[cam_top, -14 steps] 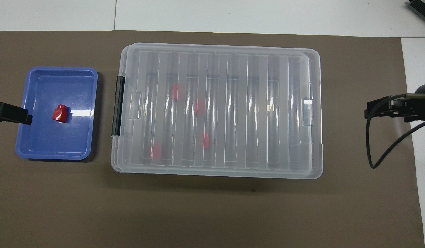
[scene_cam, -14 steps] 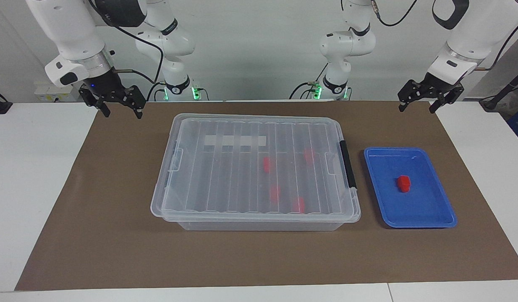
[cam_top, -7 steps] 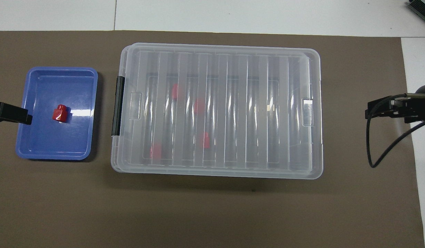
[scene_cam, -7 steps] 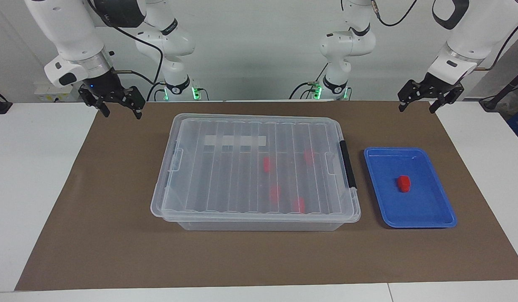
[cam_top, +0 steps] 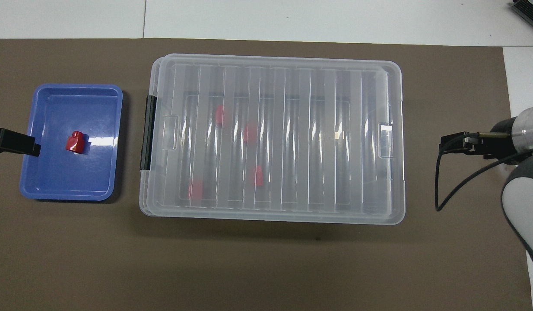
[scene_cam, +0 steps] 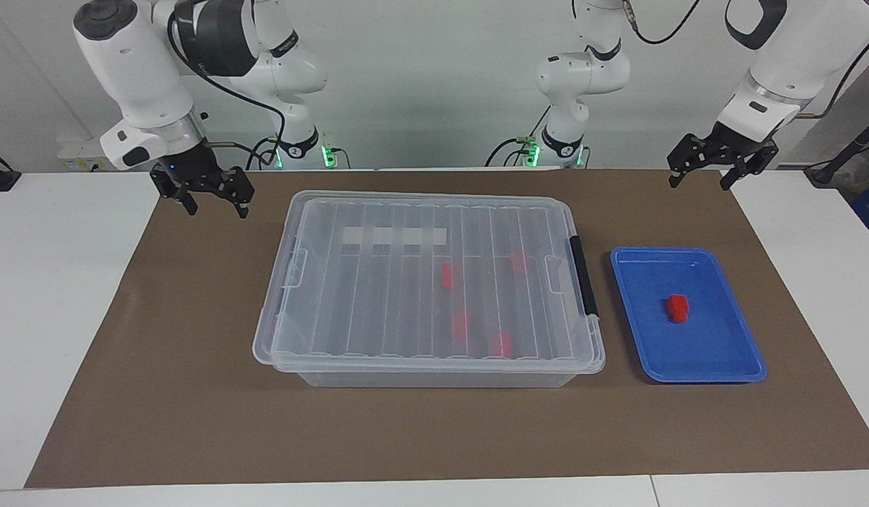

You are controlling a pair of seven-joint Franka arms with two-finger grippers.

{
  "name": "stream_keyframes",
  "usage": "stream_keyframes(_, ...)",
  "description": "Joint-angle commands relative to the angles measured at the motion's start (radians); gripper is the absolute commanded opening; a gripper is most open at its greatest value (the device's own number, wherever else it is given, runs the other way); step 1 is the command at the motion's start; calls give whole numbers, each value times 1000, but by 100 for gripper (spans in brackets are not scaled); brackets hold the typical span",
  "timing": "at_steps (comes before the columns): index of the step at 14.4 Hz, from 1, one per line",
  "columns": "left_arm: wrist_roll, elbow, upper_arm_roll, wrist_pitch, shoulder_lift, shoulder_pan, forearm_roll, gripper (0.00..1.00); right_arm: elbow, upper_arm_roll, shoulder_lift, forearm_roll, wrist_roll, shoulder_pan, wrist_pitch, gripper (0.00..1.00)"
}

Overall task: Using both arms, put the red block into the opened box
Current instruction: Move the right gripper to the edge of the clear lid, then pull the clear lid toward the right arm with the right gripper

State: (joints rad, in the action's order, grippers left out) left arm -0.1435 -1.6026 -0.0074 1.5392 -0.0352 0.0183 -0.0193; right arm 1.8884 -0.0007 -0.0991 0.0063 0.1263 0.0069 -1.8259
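One red block [scene_cam: 677,308] [cam_top: 75,141] stands in the blue tray [scene_cam: 709,348] [cam_top: 55,177] at the left arm's end of the table. Beside the tray sits the clear box [scene_cam: 364,296] [cam_top: 318,142], its ribbed lid down on it. Several more red blocks [scene_cam: 447,276] show blurred through the lid. My left gripper [scene_cam: 698,184] [cam_top: 20,143] hangs open in the air at the tray's end, touching nothing. My right gripper [scene_cam: 217,210] [cam_top: 452,142] is open and empty, raised over the mat just off the box's other end.
A brown mat [scene_cam: 195,394] covers the table under the box and tray. A black latch [scene_cam: 582,274] runs along the box's end that faces the tray. Black cable loops [cam_top: 448,190] from the right wrist.
My right arm has come down a little. The left arm, the box, the tray and the blocks have not moved.
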Motion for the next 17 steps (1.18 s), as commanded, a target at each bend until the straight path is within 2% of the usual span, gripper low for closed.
stream_keyframes(1,8,-13,6,-7,-15,-1,-2,100,125,7,-42,14,19,21,-99,100)
stream_keyframes(6,8,-13,6,-7,-15,-1,-2,100,201,7,-11,14,36,77,-245,100)
stream_keyframes(12,7,-13,6,-5,-15,-1,-4,100,255,5,-21,9,-6,76,-243,100)
stream_keyframes(17,8,-13,6,-5,-15,-1,-2,100,267,4,-25,-3,-79,6,-236,100)
